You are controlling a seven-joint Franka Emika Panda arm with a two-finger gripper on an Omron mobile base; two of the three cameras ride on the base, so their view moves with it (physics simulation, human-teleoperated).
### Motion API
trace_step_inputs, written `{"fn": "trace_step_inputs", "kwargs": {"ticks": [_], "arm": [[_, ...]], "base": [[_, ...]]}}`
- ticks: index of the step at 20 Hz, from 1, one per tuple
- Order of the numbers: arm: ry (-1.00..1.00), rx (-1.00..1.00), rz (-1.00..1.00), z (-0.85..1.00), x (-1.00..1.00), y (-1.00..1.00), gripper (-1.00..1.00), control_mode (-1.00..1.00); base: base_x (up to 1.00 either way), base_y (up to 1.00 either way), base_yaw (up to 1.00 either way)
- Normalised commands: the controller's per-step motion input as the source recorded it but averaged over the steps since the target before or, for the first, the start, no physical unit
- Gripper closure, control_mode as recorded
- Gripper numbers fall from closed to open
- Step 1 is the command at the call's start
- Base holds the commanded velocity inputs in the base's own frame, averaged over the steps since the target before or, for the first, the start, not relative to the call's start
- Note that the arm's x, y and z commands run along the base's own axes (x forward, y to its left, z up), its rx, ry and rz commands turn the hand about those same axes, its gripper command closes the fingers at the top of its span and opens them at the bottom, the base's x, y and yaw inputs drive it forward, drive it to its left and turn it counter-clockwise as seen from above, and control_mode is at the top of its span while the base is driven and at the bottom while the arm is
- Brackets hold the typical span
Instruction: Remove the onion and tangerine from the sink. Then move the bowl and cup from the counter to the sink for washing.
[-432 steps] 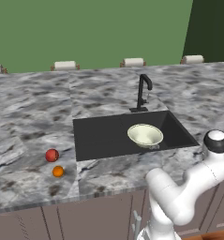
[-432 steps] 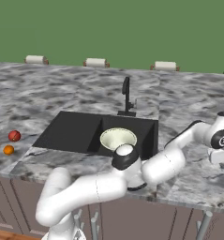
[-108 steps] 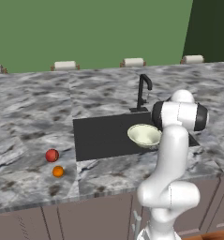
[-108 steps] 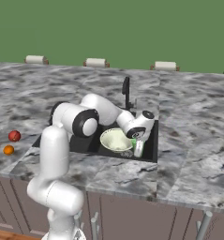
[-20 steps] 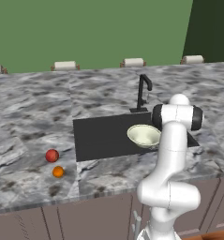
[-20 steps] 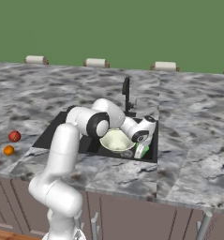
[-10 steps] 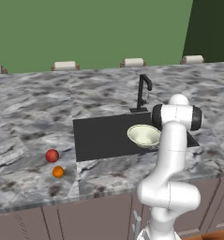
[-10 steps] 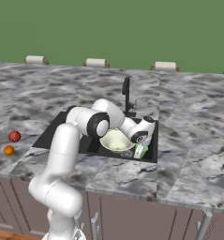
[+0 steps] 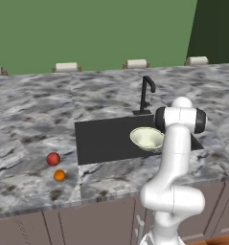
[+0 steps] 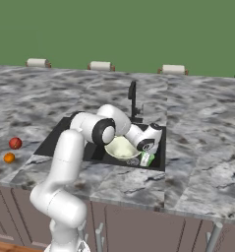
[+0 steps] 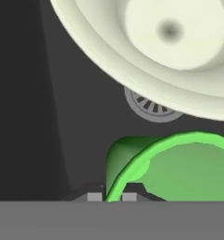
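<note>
Your gripper [image 11: 111,197] is pinched shut on the rim of the green cup [image 11: 179,166], down inside the black sink [image 9: 104,139] right beside the bowl [image 9: 147,138]. The onion [image 9: 53,159] and tangerine [image 9: 59,175] sit on the surface [image 9: 34,115], left of the sink.

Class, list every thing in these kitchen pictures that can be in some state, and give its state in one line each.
onion: out of the sink, resting on the counter.
tangerine: on the counter, beside the onion.
bowl: upright in the sink, partly over the drain.
cup: in the sink beside the bowl, its rim pinched by the tool.
tool: shut on the cup's rim.
faucet: no water running.
</note>
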Motion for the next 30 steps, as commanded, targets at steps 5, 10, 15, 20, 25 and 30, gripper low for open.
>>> {"fn": "trace_step_inputs", "kwargs": {"ticks": [5, 10, 15, 20, 25, 30], "arm": [[0.0, 0.0, -0.01, -0.25, 0.0, 0.01, 1.0, -1.0], [0.0, 0.0, -0.01, -0.24, 0.0, 0.01, 1.0, -1.0], [0.0, 0.0, -0.01, -0.24, -0.03, 0.0, 1.0, -1.0], [0.0, 0.0, -0.01, -0.26, -0.15, 0.0, -1.0, -1.0], [0.0, 0.0, -0.01, -0.27, -0.2, 0.01, -1.0, -1.0], [-0.03, 0.0, -0.01, -0.18, -0.19, 0.08, -1.0, -1.0]], "base": [[0.0, 0.0, 0.0], [0.0, 0.0, 0.0], [0.0, 0.0, 0.0], [0.0, 0.0, 0.0], [0.0, 0.0, 0.0], [0.0, 0.0, 0.0]]}}
